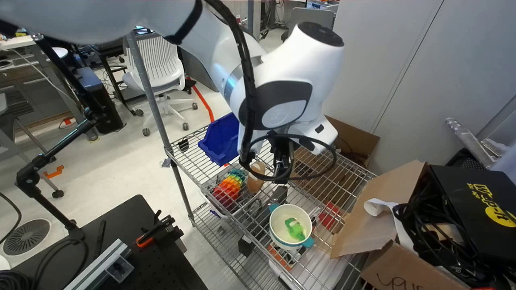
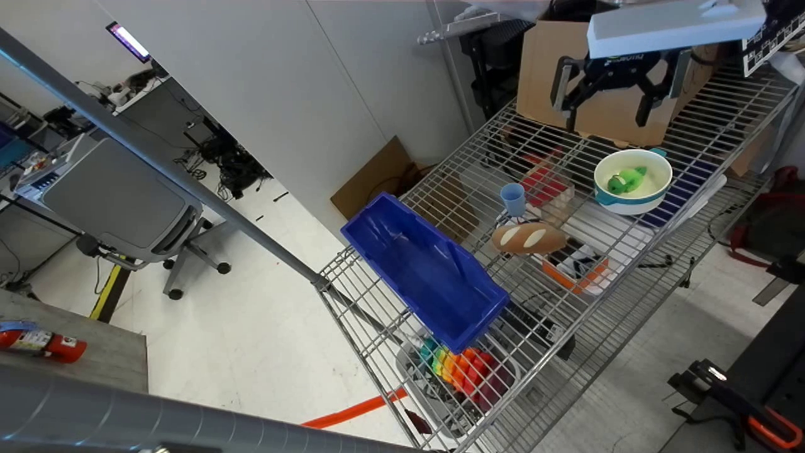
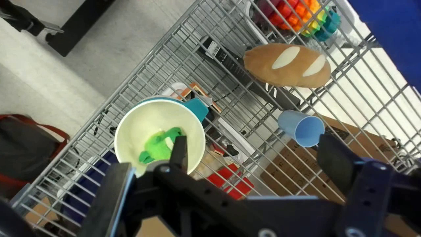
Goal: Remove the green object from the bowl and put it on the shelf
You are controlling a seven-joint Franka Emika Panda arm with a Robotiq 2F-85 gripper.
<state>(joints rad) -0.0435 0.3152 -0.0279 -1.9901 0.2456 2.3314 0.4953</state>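
We see a small bright-green, soft-looking toy (image 3: 160, 146) lying in the round cream-white bowl (image 3: 136, 123).
In the wrist view it sits at nine o'clock from the gap of our black two-fingered gripper (image 3: 256, 153), whose fingers stand spread, pinching nothing, above the silver wire-grid shelf (image 3: 141, 72). The toy's long axis seems to run from eight to two o'clock, aslant to our closing line; we judge the move needs a shift toward nine, perhaps a turn, then lowering.

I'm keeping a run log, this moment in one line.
gripper: open, empty, over wire shelf | green toy: in cream teal-handled bowl | removal: not done
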